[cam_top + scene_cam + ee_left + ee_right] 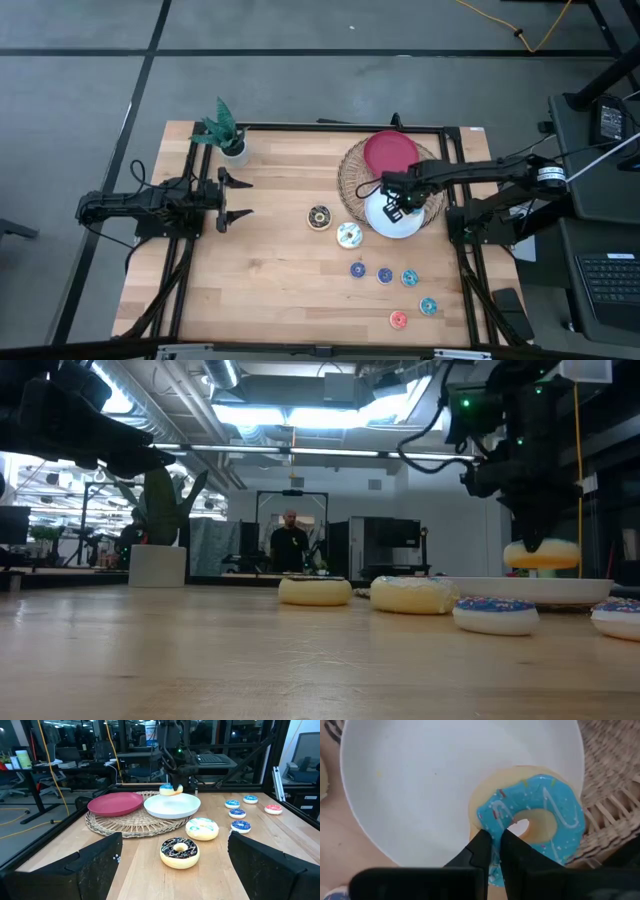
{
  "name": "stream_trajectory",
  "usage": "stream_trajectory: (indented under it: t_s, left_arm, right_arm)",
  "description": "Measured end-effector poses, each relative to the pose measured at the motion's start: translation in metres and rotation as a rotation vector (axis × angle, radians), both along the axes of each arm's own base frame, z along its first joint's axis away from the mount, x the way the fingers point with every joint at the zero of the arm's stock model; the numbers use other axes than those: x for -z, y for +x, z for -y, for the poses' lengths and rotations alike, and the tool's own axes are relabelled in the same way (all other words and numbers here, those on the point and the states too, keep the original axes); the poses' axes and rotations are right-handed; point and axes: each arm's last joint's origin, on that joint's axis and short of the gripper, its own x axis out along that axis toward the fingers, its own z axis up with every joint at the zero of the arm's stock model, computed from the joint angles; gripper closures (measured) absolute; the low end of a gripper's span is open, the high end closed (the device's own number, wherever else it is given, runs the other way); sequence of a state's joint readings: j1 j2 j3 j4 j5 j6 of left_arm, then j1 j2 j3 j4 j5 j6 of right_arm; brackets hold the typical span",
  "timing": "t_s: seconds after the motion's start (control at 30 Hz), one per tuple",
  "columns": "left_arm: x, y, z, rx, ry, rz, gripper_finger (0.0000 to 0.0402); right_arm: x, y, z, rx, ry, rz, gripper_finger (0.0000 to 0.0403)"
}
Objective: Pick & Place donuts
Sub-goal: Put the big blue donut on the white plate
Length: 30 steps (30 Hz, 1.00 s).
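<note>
The right gripper [492, 847] reaches down over the white plate [397, 226], fingers pinching the blue-iced donut [535, 815] above it; the left gripper [232, 196] waits open near the table's left edge

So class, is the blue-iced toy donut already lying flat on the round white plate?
No: the right gripper holds the blue-iced donut above the white plate.

Robotics lab, office chairs [10, 782], strip ceiling lights [300, 415], framed wooden table [270, 280], keyboard [612, 282] alongside
</note>
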<state>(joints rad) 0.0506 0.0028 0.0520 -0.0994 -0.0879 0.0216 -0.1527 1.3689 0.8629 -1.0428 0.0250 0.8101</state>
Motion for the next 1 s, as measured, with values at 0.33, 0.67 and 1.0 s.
stream_trajectory:
  t_s: [0.33, 0.67, 1.0]
  left_arm:
    - [0.0, 0.0, 0.0, 0.0, 0.0, 0.0, 0.0048]
    - [0.0, 0.0, 0.0, 0.0, 0.0, 0.0, 0.0048]
    - [0.0, 0.0, 0.0, 0.0, 0.0, 0.0, 0.0048]
  right_arm:
    - [0.022, 0.0, 0.0, -0.006, 0.003, -0.021, 0.0367]
    - [0.029, 0.003, 0.002, -0.024, 0.004, -0.026, 0.0367]
    - [0.029, 0.003, 0.002, -0.047, 0.027, -0.021, 0.0333]
